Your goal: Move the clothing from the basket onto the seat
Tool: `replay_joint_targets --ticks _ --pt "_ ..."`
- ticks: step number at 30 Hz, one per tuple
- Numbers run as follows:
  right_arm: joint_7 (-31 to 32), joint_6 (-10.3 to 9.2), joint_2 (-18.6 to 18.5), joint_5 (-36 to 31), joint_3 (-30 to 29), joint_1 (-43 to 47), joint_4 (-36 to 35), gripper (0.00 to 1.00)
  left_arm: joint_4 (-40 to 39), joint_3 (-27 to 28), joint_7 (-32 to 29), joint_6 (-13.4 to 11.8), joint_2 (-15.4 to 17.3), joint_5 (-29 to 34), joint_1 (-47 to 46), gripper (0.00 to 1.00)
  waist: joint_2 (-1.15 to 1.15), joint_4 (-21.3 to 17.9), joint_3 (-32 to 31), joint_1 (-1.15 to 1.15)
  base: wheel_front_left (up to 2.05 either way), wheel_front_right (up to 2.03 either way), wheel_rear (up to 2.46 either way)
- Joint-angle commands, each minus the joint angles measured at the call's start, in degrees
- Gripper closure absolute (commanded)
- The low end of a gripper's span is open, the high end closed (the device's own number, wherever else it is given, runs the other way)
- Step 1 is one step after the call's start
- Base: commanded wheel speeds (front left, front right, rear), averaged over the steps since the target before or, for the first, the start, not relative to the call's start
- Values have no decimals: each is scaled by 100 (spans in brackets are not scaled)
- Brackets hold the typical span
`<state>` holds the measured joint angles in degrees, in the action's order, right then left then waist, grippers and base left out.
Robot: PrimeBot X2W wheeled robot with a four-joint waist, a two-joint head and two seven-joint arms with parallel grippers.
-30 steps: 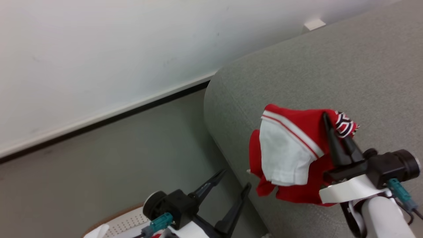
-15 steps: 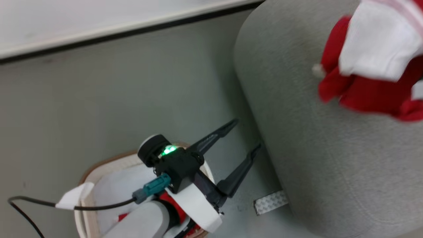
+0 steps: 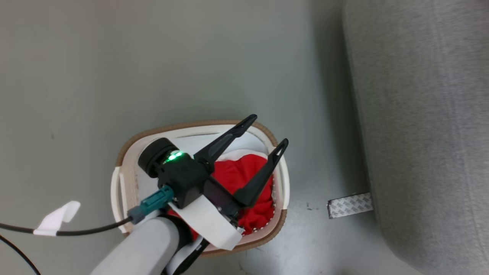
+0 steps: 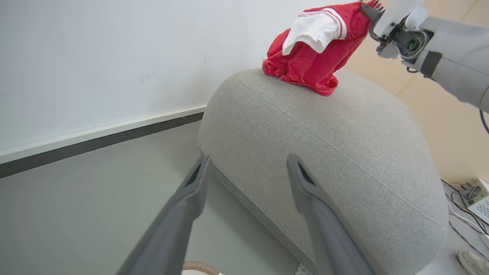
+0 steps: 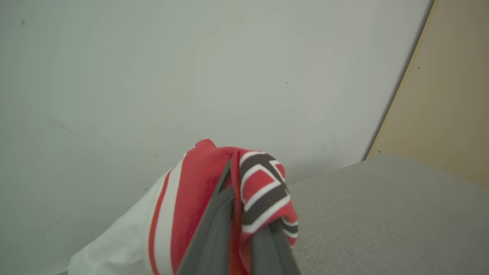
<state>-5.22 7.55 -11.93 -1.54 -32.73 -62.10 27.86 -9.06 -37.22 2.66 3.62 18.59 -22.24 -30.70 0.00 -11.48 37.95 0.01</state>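
Over the basket (image 3: 191, 126) the left jaws spread wide and empty, red clothing (image 3: 237, 173) heaped inside it, floor (image 3: 153, 76) beside the seat (image 3: 420, 114), right jaws pinched on a red-and-white garment (image 4: 309, 57), held up, lower folds resting on the seat top

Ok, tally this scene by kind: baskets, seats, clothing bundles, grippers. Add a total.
Basket: 1
Seat: 1
Clothing bundles: 2, loose bundle and held bundle
Grippers: 2, left gripper and right gripper
Total: 6
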Motion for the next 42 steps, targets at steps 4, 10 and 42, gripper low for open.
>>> replay_joint_targets --ticks 4,10,42 --pt "-307 -12 253 -441 -724 430 719 100 39 92 107 -66 90 -109 122 0 0 123 126 -1 0 0 0" --pt "-647 -13 527 -714 -1195 720 1436 17 105 147 142 -138 180 -180 283 0 0 -27 -62 -1 0 0 0" --pt "-984 -12 914 -83 2332 4775 -1453 0 1111 1772 1246 -899 -330 -124 2687 0 0 435 -3176 -1 0 0 0"
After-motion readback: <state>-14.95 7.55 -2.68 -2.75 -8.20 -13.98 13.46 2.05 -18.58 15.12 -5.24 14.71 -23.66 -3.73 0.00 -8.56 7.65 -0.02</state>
